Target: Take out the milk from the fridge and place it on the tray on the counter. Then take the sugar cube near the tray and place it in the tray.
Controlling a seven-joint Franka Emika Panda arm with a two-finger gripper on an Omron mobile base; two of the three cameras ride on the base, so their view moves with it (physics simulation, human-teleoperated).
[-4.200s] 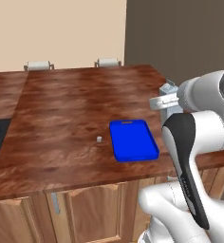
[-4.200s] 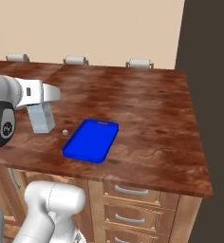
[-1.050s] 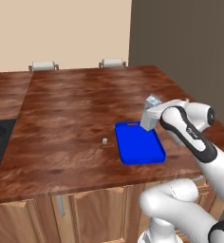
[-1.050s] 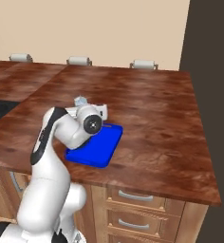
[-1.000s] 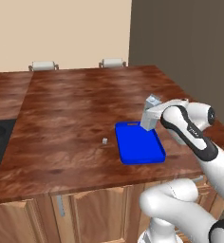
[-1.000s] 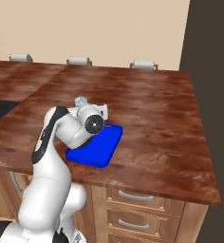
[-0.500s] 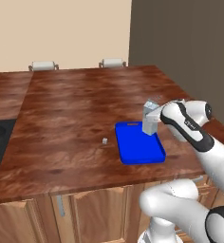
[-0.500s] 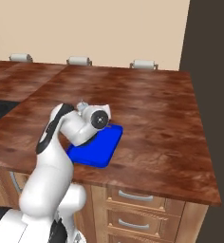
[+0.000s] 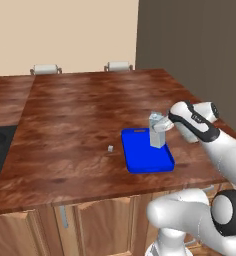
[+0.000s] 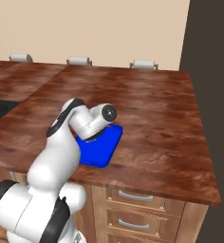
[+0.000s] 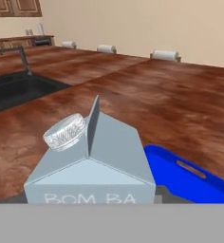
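Gripper (image 9: 162, 124) under my control pinches the milk carton (image 9: 156, 130) near its top, holding it upright above the blue tray (image 9: 146, 156) by the counter's (image 9: 80, 125) front edge; the sugar cube (image 9: 110, 148) lies just off the tray's left edge.

1. The milk (image 9: 157, 131) has been lowered from above the tray's far edge and is now held upright above the tray (image 9: 142, 162).
2. The tool (image 9: 162, 125) has been brought down with it, jaws kept about the carton's top.
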